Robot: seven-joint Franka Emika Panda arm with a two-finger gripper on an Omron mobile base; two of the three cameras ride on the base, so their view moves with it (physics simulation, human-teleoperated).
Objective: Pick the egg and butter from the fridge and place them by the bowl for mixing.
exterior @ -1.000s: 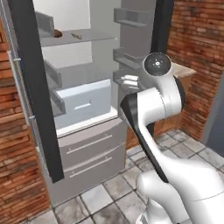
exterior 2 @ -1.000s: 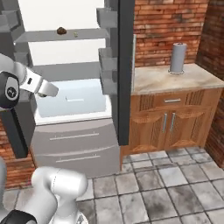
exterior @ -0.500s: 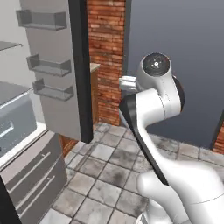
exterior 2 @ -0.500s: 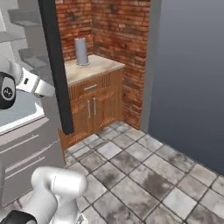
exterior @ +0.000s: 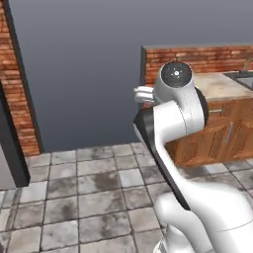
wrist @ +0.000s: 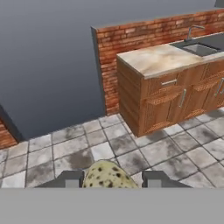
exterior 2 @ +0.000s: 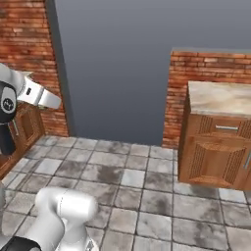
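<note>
A pale, speckled egg (wrist: 107,174) sits between the two dark fingertips (wrist: 70,179) of my gripper (wrist: 109,180), which is shut on it. In the hand view the egg hangs above a grey tiled floor. In the left base view the hand pokes out to the left of the arm's round wrist joint (exterior: 177,74), high above the floor. A dark upright strip at the far left edge looks like the side of the fridge (exterior: 12,148). The butter and the bowl are out of view.
A wooden cabinet with a beige stone top (wrist: 157,59) stands ahead to the right, with a sink (wrist: 199,47) and tap set into it. The same counter (exterior 2: 220,98) backs onto a brick end wall. A plain grey wall (exterior: 84,74) fills the background over open tiled floor (exterior 2: 127,171).
The whole picture has swung away from the open fridge and past the brick corner to the grey wall and sink counter, so the base has turned. The egg stays in the gripper.
</note>
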